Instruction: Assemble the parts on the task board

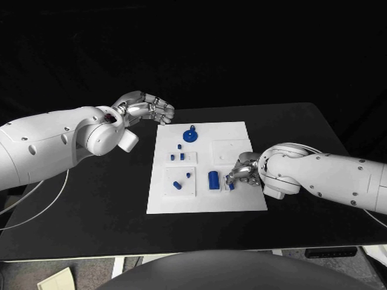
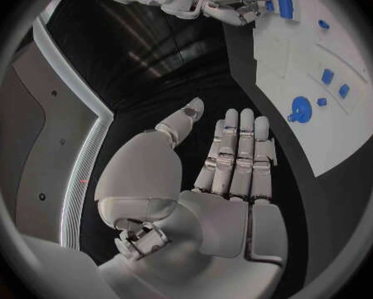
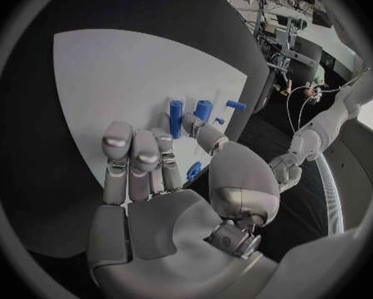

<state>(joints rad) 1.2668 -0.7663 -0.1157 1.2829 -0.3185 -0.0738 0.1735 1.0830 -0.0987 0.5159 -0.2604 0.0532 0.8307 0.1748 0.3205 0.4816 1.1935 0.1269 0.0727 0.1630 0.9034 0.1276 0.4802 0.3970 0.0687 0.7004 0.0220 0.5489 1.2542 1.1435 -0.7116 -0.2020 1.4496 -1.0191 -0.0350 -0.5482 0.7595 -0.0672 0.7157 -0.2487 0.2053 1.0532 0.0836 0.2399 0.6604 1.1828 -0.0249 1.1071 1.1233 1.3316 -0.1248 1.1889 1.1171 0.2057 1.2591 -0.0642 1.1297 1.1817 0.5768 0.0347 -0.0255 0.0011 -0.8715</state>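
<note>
Now the right hand point(image 1: 242, 172) hovers at the task board's point(image 1: 237, 202) right edge, seemingly pinching a small blue part point(image 1: 232, 186); left hand point(image 1: 146, 109) spread, well apart.

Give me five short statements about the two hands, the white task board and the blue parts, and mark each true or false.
1. The right hand is over the task board. True.
2. The left hand holds a blue part. False: it holds nothing and sits beyond the board's far left corner.
3. The round blue part lies near the board's far edge. True.
4. The tall blue cylinder is beside the left hand. False: it stands next to the right hand.
5. The board rests on a white table. False: the table is black.
</note>
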